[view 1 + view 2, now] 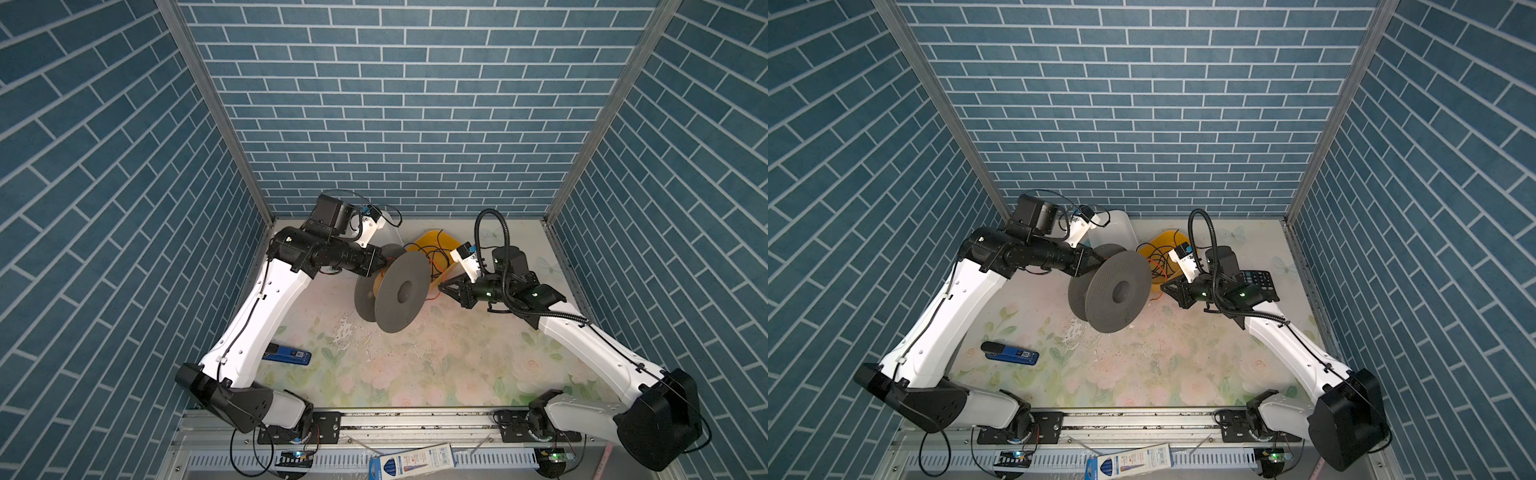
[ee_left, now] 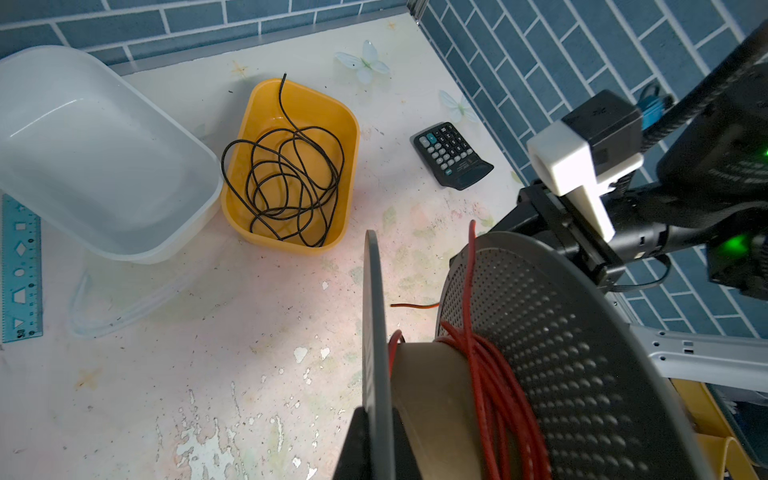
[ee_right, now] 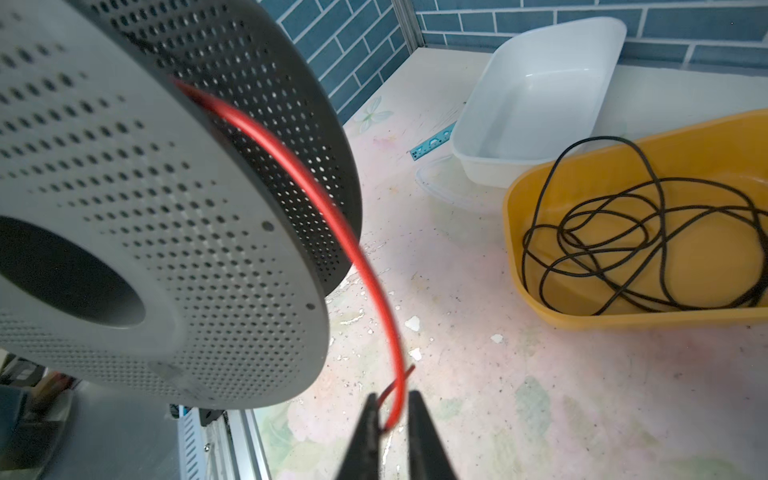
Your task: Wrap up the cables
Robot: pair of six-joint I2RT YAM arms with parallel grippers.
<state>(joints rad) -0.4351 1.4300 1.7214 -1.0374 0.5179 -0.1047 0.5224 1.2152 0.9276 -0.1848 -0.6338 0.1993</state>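
Right wrist view: large grey perforated plastic spool (image 3: 166,208), left gripper (image 2: 370,419) clamped on one flange rim. Thin glossy red-orange cable (image 3: 376,286), several turns wound on the core, tail arcing down to the right gripper (image 3: 394,399), pinched tight near its free end. Blue ruler (image 2: 20,266) print illegible.

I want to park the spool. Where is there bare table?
Free: the table front, between blue stapler and right arm, nearer than the spool. Crowded: the back, with white tub, yellow tub, calculator, and red cable strung from spool to right claw.
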